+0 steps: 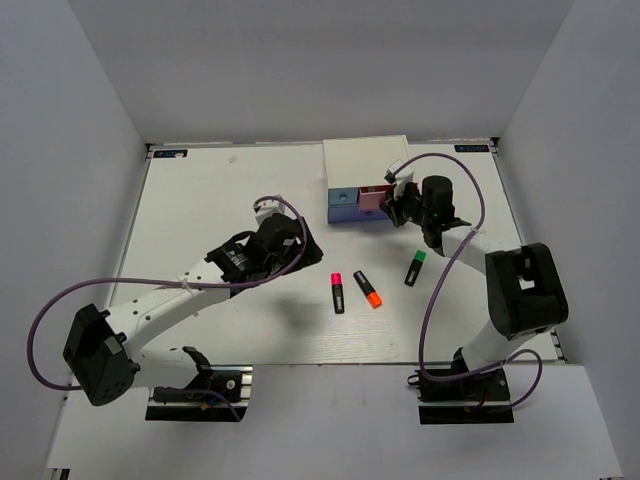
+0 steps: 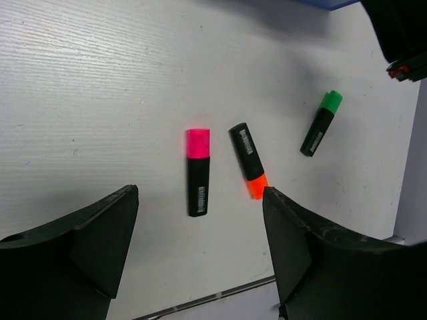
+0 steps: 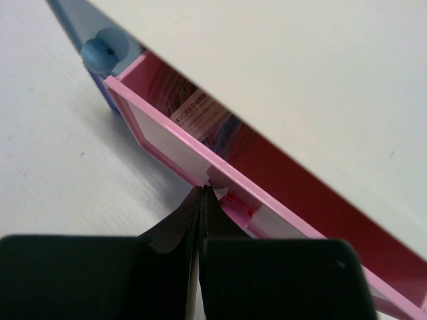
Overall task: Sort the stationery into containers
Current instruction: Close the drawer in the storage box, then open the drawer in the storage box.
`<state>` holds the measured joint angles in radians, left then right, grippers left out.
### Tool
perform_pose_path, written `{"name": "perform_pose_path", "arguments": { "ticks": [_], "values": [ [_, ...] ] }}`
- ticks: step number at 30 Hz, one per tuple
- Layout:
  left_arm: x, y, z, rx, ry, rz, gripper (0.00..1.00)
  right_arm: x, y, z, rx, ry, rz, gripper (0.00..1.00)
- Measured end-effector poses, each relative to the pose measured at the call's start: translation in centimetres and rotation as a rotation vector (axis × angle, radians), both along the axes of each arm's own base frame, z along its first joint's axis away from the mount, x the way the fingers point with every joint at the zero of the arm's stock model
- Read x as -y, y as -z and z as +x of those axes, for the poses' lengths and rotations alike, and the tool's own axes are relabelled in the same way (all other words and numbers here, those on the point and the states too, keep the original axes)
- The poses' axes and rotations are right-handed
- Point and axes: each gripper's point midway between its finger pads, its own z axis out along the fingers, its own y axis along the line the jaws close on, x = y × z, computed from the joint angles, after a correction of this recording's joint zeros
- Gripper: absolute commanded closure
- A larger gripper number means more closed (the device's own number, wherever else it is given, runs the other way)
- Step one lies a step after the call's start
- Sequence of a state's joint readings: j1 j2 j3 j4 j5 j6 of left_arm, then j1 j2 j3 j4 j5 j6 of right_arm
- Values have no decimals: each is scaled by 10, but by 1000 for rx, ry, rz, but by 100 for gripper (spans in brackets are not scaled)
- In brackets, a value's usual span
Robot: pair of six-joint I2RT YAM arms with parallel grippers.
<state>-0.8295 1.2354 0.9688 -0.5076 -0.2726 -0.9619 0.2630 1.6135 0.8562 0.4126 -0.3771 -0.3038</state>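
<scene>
On the white table (image 1: 220,200), toward its near edge, we see the pink-capped highlighter (image 2: 198,172) and the orange-capped highlighter (image 2: 248,160) lying close together, with the green-capped highlighter (image 2: 320,123) a little off to their right. Our left gripper (image 2: 200,195) hovers near them, fingers spread apart and holding nothing. Farther back, our right gripper (image 3: 202,195) has its fingers pressed together at the front of the pink drawer (image 3: 173,150), which stands partly out of the white cabinet (image 1: 365,158).
</scene>
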Motion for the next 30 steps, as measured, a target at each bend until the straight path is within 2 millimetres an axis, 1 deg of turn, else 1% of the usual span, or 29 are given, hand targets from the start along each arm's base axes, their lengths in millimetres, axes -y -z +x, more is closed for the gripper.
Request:
{"name": "perform_pose_path", "arguments": {
  "ticks": [6, 9, 12, 13, 14, 15, 16, 17, 18, 19, 21, 22, 24, 25, 27, 28, 30],
  "values": [
    [5, 15, 2, -30, 12, 28, 14, -5, -5, 22, 19, 8, 4, 100],
    [6, 18, 1, -40, 20, 33, 14, -6, -7, 26, 21, 9, 9, 100],
    [6, 19, 0, -44, 25, 35, 14, -7, -6, 26, 17, 8, 12, 100],
    [7, 20, 0, -45, 26, 36, 14, -7, -6, 26, 16, 7, 13, 99],
    [7, 20, 1, -45, 28, 38, 14, -8, -6, 25, 14, 2, 18, 95],
    [7, 20, 1, -45, 28, 38, 14, -9, -6, 24, 10, -6, 25, 84],
    [7, 19, 1, -43, 28, 37, 12, -11, -6, 21, 3, -18, 33, 78],
    [7, 19, 2, -42, 30, 37, 12, -13, -5, 17, -4, -31, 42, 68],
    [8, 18, 2, -40, 30, 37, 12, -14, -3, 9, -14, -45, 50, 40],
    [8, 18, 2, -40, 30, 36, 12, -14, 0, 0, -33, -58, 59, 28],
    [8, 18, 2, -39, 32, 38, 12, -15, 5, -20, -61, -83, 78, 10],
    [8, 18, 2, -40, 33, 39, 11, -15, 8, -31, -82, -92, 92, 10],
    [8, 19, 2, -40, 34, 41, 11, -17, 12, -41, -117, -95, 119, 10],
    [8, 19, 2, -42, 34, 44, 11, -17, 15, -45, -136, -91, 132, 11],
    [9, 21, 3, -45, 35, 50, 11, -17, 20, -50, -176, -71, 160, 18],
    [9, 23, 4, -48, 36, 53, 11, -17, 22, -52, -194, -60, 171, 27],
    [10, 24, 4, -52, 36, 57, 11, -16, 24, -52, -224, -23, 201, 35]
  ]
}}
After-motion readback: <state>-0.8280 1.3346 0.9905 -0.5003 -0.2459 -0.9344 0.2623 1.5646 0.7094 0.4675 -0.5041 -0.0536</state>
